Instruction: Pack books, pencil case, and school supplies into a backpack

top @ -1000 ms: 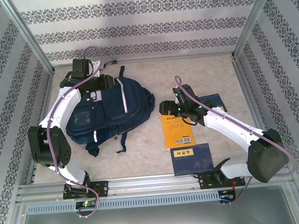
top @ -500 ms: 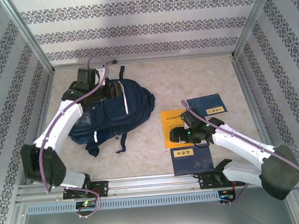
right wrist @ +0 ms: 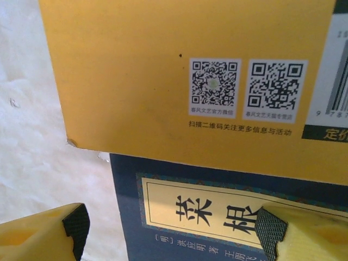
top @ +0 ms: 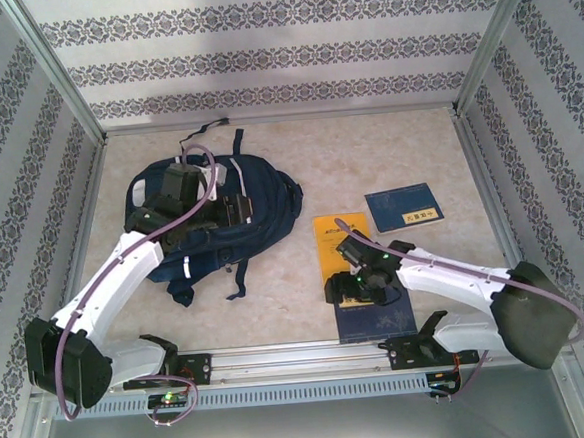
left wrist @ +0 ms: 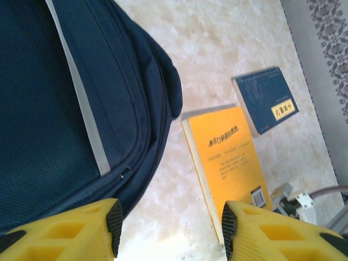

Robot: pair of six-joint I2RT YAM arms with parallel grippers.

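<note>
Left side:
- The left gripper (top: 245,207) has swung in from the far-left end of the large dark navy fabric backpack (top: 270,192). It now hangs over the bag's middle.
- Its yellow fingers (left wrist: 65,228) spread apart during the last second and stand open, with nothing between them.
- They frame the bag's right flank. The zip line there looks shut, as far as I can see.

Right side:
- The right gripper (top: 339,290) has drawn back nearward along the orange-yellow paperback (top: 342,244), from its far end to its near edge.
- That edge meets the near navy book with the gold label (top: 379,315). I cannot tell whether the paperback overlaps it or only abuts.
- The jaws are wide and empty. One finger is over the pale marbled tabletop (right wrist: 43,136) and the other is over the label.

Books:
- The far navy book (top: 404,208) is now clear of the arm. It lies just beyond the paperback, to the right.
- None of the three has shifted. All lie flat on the table, right of the backpack, and none is packed.

Reading: both arms have only repositioned. The right one looks lined up to take a book at the seam. The left sits where it could work the bag, which I judge still needs opening before any book goes in.
</note>
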